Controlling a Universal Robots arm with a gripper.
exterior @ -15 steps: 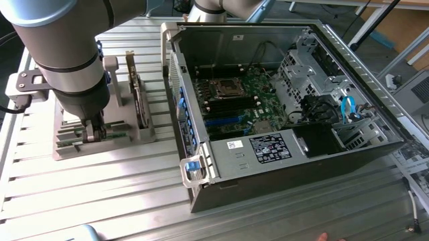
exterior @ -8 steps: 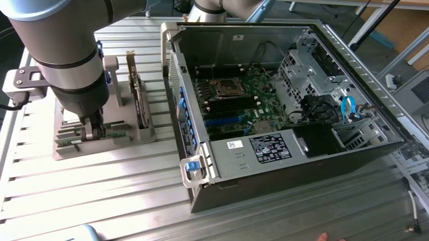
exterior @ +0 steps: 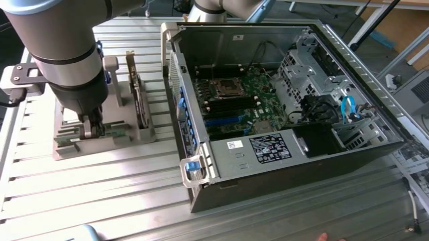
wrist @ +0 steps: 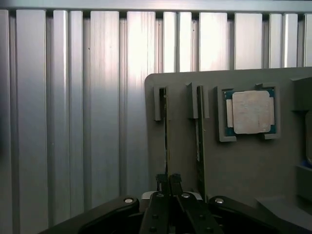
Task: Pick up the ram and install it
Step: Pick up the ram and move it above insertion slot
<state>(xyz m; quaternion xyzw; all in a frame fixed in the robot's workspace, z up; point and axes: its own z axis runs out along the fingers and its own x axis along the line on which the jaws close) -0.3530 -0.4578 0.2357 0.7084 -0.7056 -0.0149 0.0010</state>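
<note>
The black jaws are pinched shut on the long, thin green ram stick [wrist: 166, 131]. It stands on edge in a slot of the flat grey plastic holder [wrist: 243, 165], on the ribbed aluminium counter [exterior: 100, 191] beside the open computer case [exterior: 268, 150].

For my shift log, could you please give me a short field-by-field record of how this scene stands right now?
hand: shut on the ram, lowered onto the gray tray
ram: edge-on in its tray slot, not lifted out
also in tray: second thin stick in the neighbouring slot; square processor in its pocket
computer case: open, on the exterior view's right of the tray, motherboard exposed
surface: ribbed metal table
</note>
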